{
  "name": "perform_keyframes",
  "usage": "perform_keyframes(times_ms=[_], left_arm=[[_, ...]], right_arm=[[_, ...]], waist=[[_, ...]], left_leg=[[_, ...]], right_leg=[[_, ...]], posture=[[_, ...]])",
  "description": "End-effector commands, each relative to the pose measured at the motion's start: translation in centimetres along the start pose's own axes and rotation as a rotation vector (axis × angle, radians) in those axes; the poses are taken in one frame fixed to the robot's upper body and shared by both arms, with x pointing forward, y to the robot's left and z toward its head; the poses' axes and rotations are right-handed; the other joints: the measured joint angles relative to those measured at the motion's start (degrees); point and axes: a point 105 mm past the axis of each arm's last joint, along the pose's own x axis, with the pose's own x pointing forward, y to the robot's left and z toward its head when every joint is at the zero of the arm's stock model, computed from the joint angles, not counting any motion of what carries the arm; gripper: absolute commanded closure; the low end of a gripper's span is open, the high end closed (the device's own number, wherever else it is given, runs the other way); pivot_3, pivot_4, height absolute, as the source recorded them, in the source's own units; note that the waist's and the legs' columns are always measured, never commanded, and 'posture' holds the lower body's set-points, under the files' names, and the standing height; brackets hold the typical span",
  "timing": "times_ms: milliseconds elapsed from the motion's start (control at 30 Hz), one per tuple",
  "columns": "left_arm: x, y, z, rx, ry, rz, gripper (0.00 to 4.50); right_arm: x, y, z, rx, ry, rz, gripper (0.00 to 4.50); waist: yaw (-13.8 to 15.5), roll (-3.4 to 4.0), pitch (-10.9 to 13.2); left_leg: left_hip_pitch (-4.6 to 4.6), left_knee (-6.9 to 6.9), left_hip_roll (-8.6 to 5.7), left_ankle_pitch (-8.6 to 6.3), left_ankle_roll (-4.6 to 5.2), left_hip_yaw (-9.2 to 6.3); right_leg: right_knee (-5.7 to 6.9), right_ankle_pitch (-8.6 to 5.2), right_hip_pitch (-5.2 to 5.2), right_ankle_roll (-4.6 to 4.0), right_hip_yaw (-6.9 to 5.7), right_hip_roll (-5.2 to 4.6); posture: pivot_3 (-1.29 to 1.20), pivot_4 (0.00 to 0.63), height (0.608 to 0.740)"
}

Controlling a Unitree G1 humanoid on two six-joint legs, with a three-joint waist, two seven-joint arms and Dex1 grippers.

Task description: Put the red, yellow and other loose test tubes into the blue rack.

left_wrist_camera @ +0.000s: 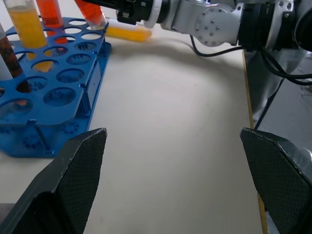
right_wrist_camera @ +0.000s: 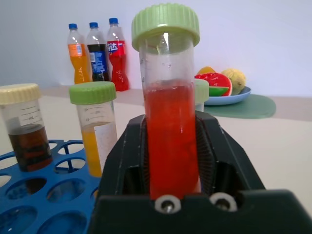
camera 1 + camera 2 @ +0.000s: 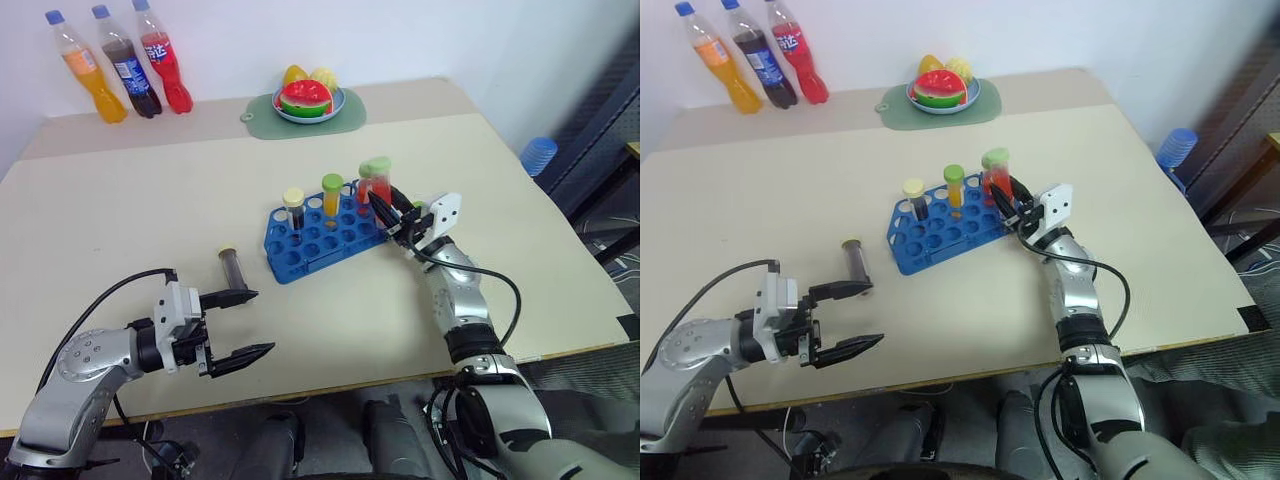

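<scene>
— Where are your pincers and the tubes?

— My right pincer [image 3: 385,211] is clenched around the red tube [image 2: 170,131], green cap up, at the far right corner of the blue rack [image 3: 322,238]. The yellow tube [image 3: 332,196] and a dark brown tube [image 3: 294,208] stand upright in the rack's back row.

— And the left?

— My left pincer [image 3: 245,325] hangs released near the worktop's [image 3: 120,200] front edge. Another dark tube [image 3: 232,267] lies loose on the worktop between it and the rack.

Beige table [image 3: 150,200]: blue rack [image 3: 320,240], lying tube [image 3: 233,268], green mat [image 3: 345,118], bottles [image 3: 125,65].
</scene>
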Motion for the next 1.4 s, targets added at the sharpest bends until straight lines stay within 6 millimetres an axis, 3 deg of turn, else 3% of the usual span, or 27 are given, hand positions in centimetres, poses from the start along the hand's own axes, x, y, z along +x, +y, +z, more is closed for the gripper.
perform_keyframes(times_ms=[33, 267, 367, 500, 633, 833, 967, 1067, 1233, 1400], left_arm=[[0.1, -0.3, 0.9, 0.031, -0.023, -0.001, 0.00], [0.2, -0.3, 1.1, 0.033, -0.027, 0.005, 0.00], [0.3, -0.2, 1.2, 0.027, -0.037, 0.004, 0.00], [0.6, -0.1, 1.2, 0.026, -0.042, 0.000, 0.00], [0.9, -0.1, 1.1, 0.024, -0.046, -0.008, 0.00], [1.4, 0.0, 1.0, 0.023, -0.055, -0.017, 0.00], [1.6, -0.2, 0.9, 0.018, -0.062, -0.024, 0.00], [1.7, -0.1, 0.8, 0.018, -0.061, -0.027, 0.00], [1.8, 0.0, 0.7, 0.017, -0.059, -0.032, 0.00], [1.6, -0.2, 0.8, 0.016, -0.054, -0.034, 0.00]], right_arm=[[0.6, 0.8, -1.5, 0.027, 0.024, -0.021, 3.63], [0.7, 1.5, -2.6, 0.059, 0.020, -0.024, 3.63], [0.1, 1.7, -2.0, 0.034, -0.033, -0.008, 2.28], [-0.6, 1.0, -1.1, -0.036, -0.054, -0.019, 0.13], [-1.6, 0.4, 0.0, -0.091, -0.044, 0.011, 0.05], [-4.7, -0.1, 2.8, -0.116, 0.064, 0.067, 0.05], [-7.0, -0.9, 4.3, -0.134, 0.206, 0.059, 0.05], [-8.2, -2.3, 4.8, -0.037, 0.383, 0.055, 0.05], [-7.6, -5.9, 4.4, 0.139, 0.666, -0.068, 0.05], [-6.0, -7.3, 4.2, 0.197, 0.833, -0.110, 0.05]], waist=[[-0.40, -0.01, -0.01], [-0.81, -0.07, -0.04], [-0.74, -0.06, -0.04], [-0.43, -0.05, -0.03], [-0.27, -0.04, -0.02], [-0.01, -0.02, -0.01], [0.33, 0.00, 0.01], [0.76, 0.00, 0.02], [1.18, -0.04, 0.04], [1.32, -0.04, 0.04]], left_leg=[[0.00, 0.00, 0.00, 0.00, 0.00, -0.01], [0.53, -0.13, 0.04, -0.14, 0.23, 0.01], [0.81, -0.19, 0.05, -0.16, 0.27, 0.03], [0.73, -0.19, 0.05, -0.17, 0.26, 0.04], [0.71, -0.19, 0.04, -0.17, 0.27, 0.04], [0.66, -0.18, 0.03, -0.18, 0.28, 0.03], [0.63, -0.17, 0.03, -0.18, 0.29, 0.06], [0.63, -0.14, 0.04, -0.19, 0.30, 0.11], [0.60, -0.11, 0.05, -0.21, 0.35, 0.16], [0.37, -0.10, 0.07, -0.23, 0.39, 0.15]], right_leg=[[0.00, 0.00, 0.00, 0.00, 0.00, 0.00], [-0.01, -0.01, 0.40, -0.02, 0.00, 0.05], [-0.01, -0.03, 0.65, -0.06, 0.00, 0.05], [0.00, -0.04, 0.54, -0.06, 0.00, 0.06], [-0.01, -0.04, 0.54, -0.06, 0.01, 0.05], [-0.02, -0.04, 0.51, -0.06, 0.01, 0.04], [-0.03, -0.04, 0.50, -0.06, 0.00, 0.02], [-0.06, -0.04, 0.51, -0.06, 0.01, -0.01], [-0.21, -0.05, 0.57, -0.07, -0.01, -0.03], [-0.30, -0.04, 0.43, -0.07, -0.07, -0.05]], posture=[[0.00, 0.150, 0.740], [0.00, 0.150, 0.740], [0.00, 0.150, 0.740], [0.00, 0.150, 0.740], [0.00, 0.150, 0.740], [0.00, 0.150, 0.740], [0.00, 0.150, 0.740], [0.00, 0.150, 0.740], [0.00, 0.150, 0.740], [0.00, 0.150, 0.740]])
